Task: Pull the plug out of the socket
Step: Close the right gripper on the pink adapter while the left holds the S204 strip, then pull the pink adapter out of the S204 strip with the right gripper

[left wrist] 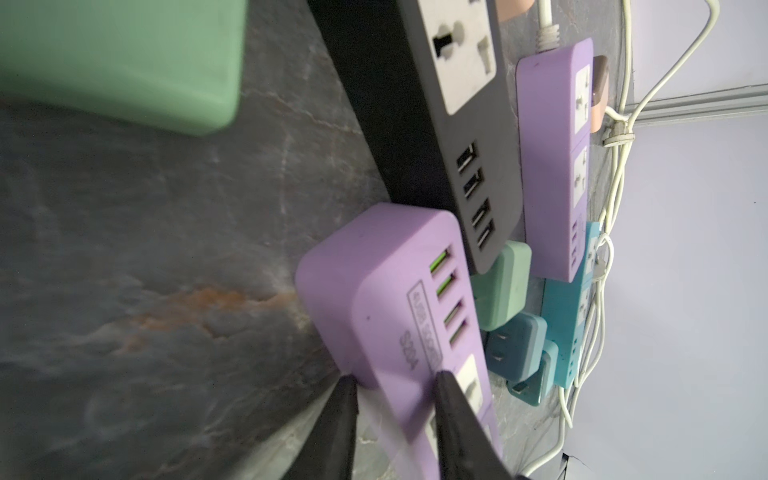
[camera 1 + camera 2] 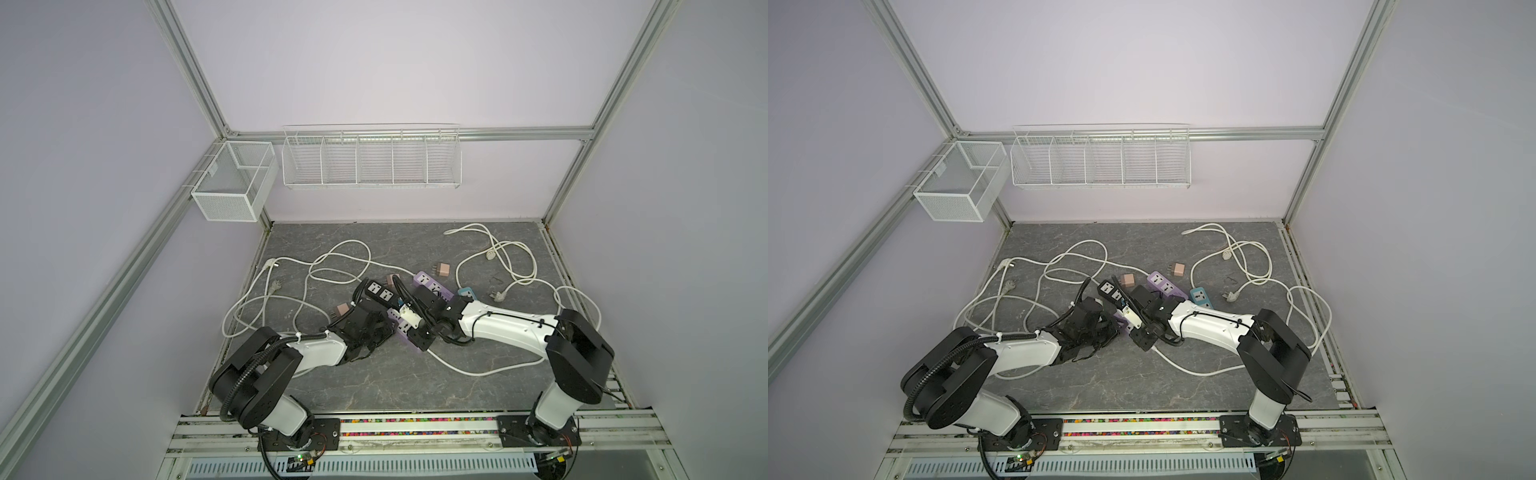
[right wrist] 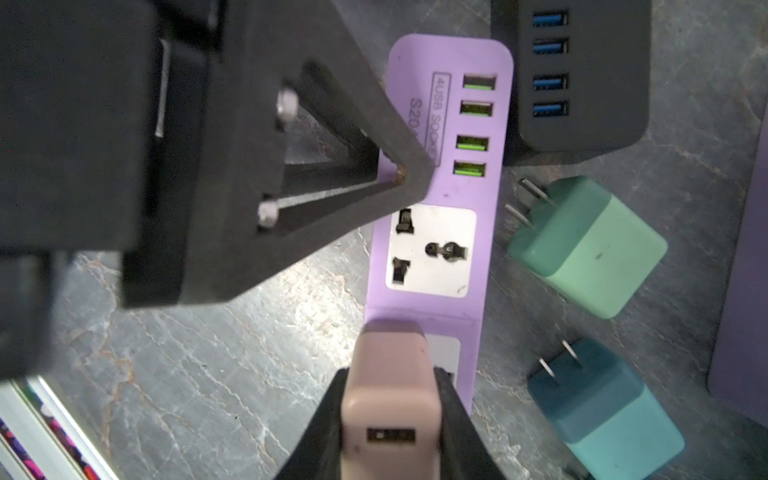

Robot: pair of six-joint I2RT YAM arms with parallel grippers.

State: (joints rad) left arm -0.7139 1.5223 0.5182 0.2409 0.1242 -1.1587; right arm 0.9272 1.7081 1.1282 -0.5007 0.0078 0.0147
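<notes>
A pale pink plug (image 3: 386,399) stands in the near purple socket strip (image 3: 436,249), which lies flat on the grey table. My right gripper (image 3: 390,374) is shut on the plug, one finger on each side of it. My left gripper (image 1: 395,380) is closed over the strip (image 1: 386,299) near its USB end. One of its fingers (image 3: 257,232) rests on the strip's top face by the label, the other against its side wall. In both top views the two wrists meet over the strip (image 2: 404,333) (image 2: 1123,323), and the plug is hidden there.
A black strip (image 1: 457,124), a second purple strip (image 1: 557,166) and a blue strip (image 1: 569,324) lie close beside it. Loose green (image 3: 582,245) and teal (image 3: 602,407) plugs sit alongside. White cables (image 2: 340,266) loop over the table. Wire baskets (image 2: 370,162) hang on the back and left walls.
</notes>
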